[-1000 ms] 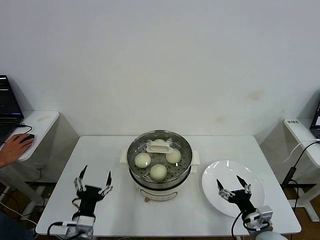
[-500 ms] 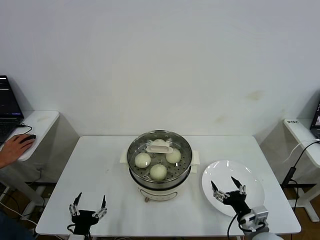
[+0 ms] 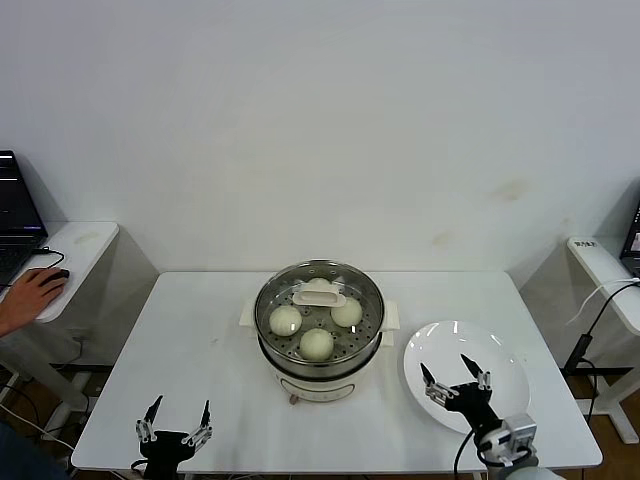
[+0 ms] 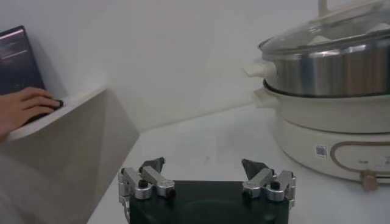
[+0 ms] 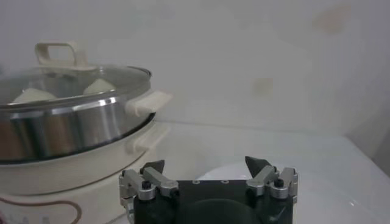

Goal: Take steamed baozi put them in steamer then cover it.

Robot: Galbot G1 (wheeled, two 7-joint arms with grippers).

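The steel steamer (image 3: 276,358) stands on its cream base in the middle of the table. The clear glass cover (image 3: 366,300) with its cream handle (image 3: 318,292) rests on it. Three steamed baozi (image 3: 317,343) show through the glass; a fourth is hidden under the handle. My left gripper (image 3: 176,417) is open and empty, low at the table's front left edge. My right gripper (image 3: 449,372) is open and empty over the near side of the white plate. The steamer also shows in the left wrist view (image 4: 329,67) and the right wrist view (image 5: 55,128).
An empty white plate (image 3: 495,352) lies right of the steamer. A side desk at the left holds a laptop (image 3: 15,215) and a person's hand (image 3: 28,295) on a mouse. Another side desk (image 3: 610,275) with cables stands at the right.
My left gripper has dropped back from beside the steamer to the table's front edge. My right gripper has shifted slightly left over the plate. Both stay open.
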